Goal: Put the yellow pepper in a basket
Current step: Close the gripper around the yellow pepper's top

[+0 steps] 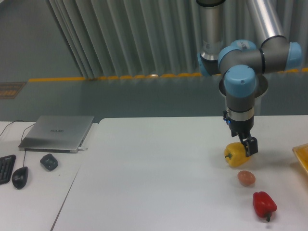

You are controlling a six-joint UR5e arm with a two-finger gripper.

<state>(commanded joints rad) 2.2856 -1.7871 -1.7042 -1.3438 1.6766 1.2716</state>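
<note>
**Supervisor:** Where is the yellow pepper (236,155) right now?

**Operator:** I see it lying on the white desk (159,178), toward the right side, stem pointing left. A brown egg (246,178) sits just beside it, nearer the camera, and a red pepper (264,204) lies beyond the egg, closer to the front edge.

**Supervisor:** And the end effector (248,146)?

**Operator:** It hangs straight down from the arm, right at the pepper's upper right side. One dark finger (251,146) overlaps the pepper's edge from my view. The fingers are spread, but I cannot tell whether they touch the pepper.

**Supervisor:** The basket?

**Operator:** Only an orange-yellow corner (301,156) shows at the right edge of the frame, apart from the pepper. On the neighbouring desk to the left I see a closed laptop (57,132) and a mouse (19,177).
</note>
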